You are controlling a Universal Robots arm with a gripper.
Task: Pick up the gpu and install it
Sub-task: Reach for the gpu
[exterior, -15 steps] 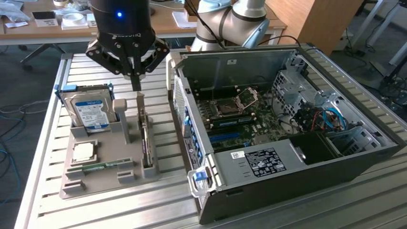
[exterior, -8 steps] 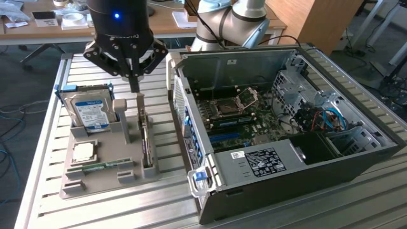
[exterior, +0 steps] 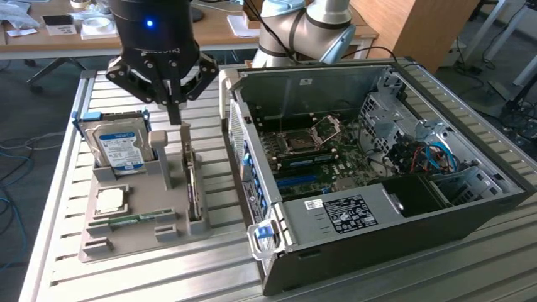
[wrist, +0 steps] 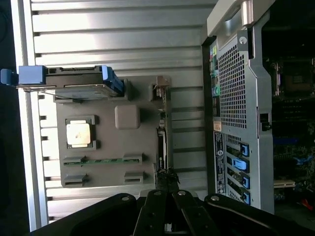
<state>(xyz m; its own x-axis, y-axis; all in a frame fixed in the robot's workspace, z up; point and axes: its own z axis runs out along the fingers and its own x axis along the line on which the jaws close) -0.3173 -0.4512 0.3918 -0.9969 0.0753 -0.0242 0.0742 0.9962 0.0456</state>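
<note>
Grey tray [exterior: 126,242] holds gpu [exterior: 195,189], hard drive [exterior: 122,148], processor [exterior: 110,200].

- The exterior view is taken from high up and off to one side, so the table [exterior: 470,270] is looked down on at a slant.
- The whole grey tray [exterior: 134,236] and the whole open computer case [exterior: 419,233] are fitted in, so this camera is set well back.
- The wrist view is taken from right above, and the table is looked straight down on past the gripper [wrist: 166,178].
- That camera is set nearer.
- The grey tray and the back wall of the computer case are seen in both views.
</note>
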